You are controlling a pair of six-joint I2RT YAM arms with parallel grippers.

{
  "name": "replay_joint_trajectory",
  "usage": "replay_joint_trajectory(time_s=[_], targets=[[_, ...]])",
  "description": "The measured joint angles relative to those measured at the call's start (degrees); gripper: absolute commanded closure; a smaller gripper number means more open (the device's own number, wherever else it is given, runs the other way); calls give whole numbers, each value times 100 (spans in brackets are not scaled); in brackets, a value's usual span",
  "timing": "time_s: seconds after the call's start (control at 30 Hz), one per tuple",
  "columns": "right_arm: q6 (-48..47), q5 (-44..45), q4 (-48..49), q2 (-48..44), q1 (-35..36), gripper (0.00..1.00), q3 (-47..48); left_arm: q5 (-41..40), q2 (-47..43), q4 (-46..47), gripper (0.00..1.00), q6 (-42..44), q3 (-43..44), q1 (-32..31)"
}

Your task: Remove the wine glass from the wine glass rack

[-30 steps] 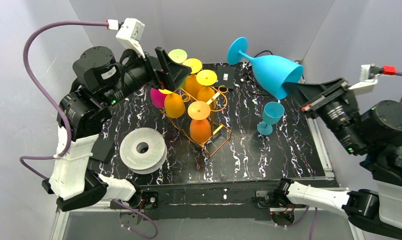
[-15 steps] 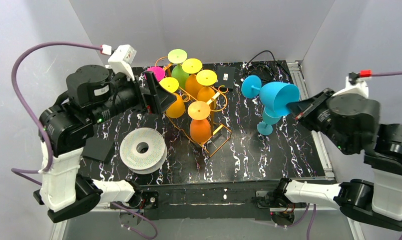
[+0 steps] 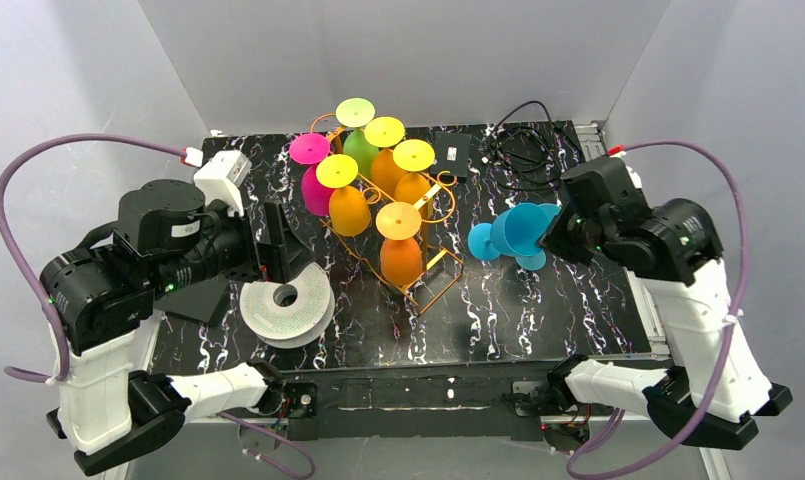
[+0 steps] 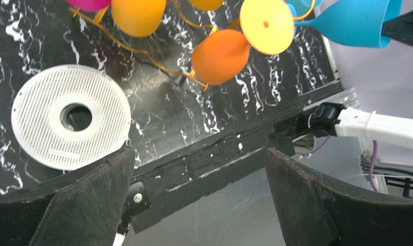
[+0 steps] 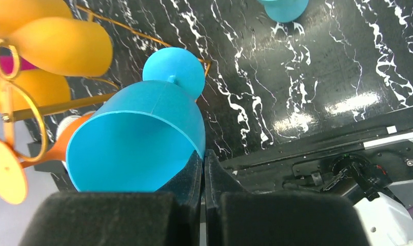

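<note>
Right claw [image 5: 204,160] pinches the rim wall of the smooth matte blue plastic wine glass [image 5: 137,138], which is tipped sideways with its round foot pointing left. Over the last second it dropped from high up to low over the right tabletop [image 3: 538,320], beside a second blue glass [image 3: 530,262] standing upright. Glass is off; set-down looks next. Left claw [image 4: 198,159] is spread and empty, backed off above the ribbed white round spool [image 3: 286,298]. The thin orange-gold wire rack [image 3: 438,275], mid-tabletop, holds orange, green and pink glasses hung upside down.
</note>
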Motion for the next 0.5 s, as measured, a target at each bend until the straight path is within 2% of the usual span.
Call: replay_joint_trajectory(time_s=[0.23, 0.5], targets=[[-280, -396, 437, 94, -280, 99, -861, -105, -118, -289, 2, -101, -446, 0], [-601, -487, 977, 186, -553, 99, -1759, -275, -660, -247, 2, -398, -1641, 0]])
